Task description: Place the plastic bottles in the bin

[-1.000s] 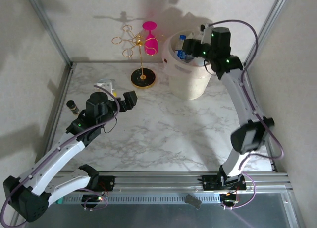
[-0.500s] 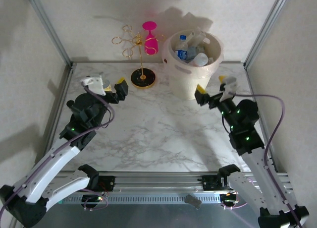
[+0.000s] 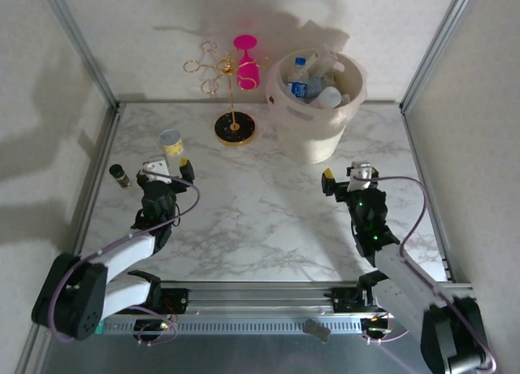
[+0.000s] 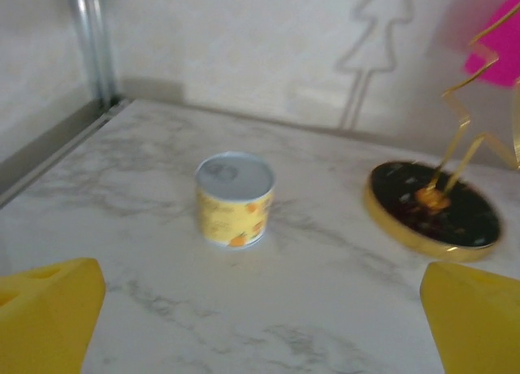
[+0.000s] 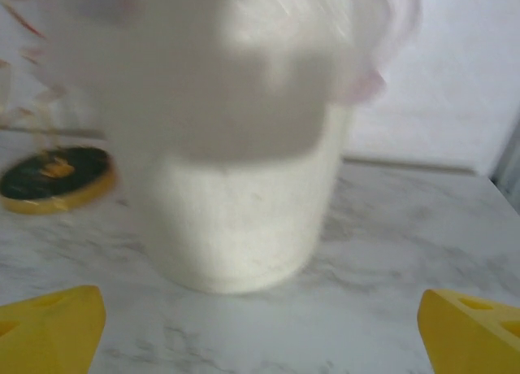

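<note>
The bin (image 3: 318, 126), a big cream bucket, stands at the back right of the table with several plastic bottles (image 3: 313, 83) piled inside. It looms blurred right ahead in the right wrist view, bin (image 5: 240, 171). My right gripper (image 3: 345, 177) is well above the table in front of the bin, open, with nothing between its yellow fingers (image 5: 50, 329). My left gripper (image 3: 171, 168) is pulled back on the left side, open and empty, its yellow fingers (image 4: 47, 313) spread wide and facing a small yellow-and-white tub (image 4: 235, 199).
The round tub (image 3: 171, 141) stands left of centre, and a tiny dark vial (image 3: 119, 175) near the left rail. A gold rack with a black base (image 3: 234, 128) and a pink glass (image 3: 246, 61) stands at the back, left of the bin. Metal frame posts line both sides.
The right arm has swung back from over the bin and down toward the table, and its jaws have opened. The left arm has drawn back toward its base, uncovering the tub.
</note>
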Controlling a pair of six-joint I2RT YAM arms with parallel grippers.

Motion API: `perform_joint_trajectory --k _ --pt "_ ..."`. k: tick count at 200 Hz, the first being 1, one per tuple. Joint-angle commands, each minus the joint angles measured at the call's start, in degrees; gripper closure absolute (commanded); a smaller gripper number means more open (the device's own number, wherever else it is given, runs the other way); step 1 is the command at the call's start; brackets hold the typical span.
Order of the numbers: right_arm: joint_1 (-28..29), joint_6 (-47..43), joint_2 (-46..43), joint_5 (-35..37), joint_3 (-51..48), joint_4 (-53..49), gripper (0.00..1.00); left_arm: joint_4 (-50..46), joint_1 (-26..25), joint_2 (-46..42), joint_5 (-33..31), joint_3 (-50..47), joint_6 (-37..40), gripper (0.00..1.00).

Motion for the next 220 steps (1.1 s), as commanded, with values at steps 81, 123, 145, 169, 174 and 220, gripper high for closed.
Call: perform_joint_trajectory --k 81,123,145,169,174,220 --pt "-20.0 8.5 30.9 -5.9 -2.3 34.1 0.01 22.0 8.2 18.2 -1.6 -2.3 -2.1 0.01" --pt "-17.4 1.8 35.6 -15.0 -4.3 41.6 0.01 30.8 10.7 21.3 14.3 -5.5 0.8 0.01" --pt "-17.4 3.3 36.1 -11.5 -3.4 40.8 0.01 27.8 10.7 20.5 14.5 -4.8 0.8 0.01" --pt "-16.5 5.4 35.7 -3.0 -4.8 42.7 0.01 30.7 9.0 20.7 2.8 -6.0 -1.4 0.01" --pt "-16.5 5.4 35.9 -2.7 -4.9 43.4 0.01 32.5 8.1 20.8 -2.0 -6.8 -2.0 0.01" --pt "-18.8 2.7 36.0 -17.8 -3.8 41.2 0.01 27.7 10.4 20.8 10.9 -4.5 -0.1 0.0"
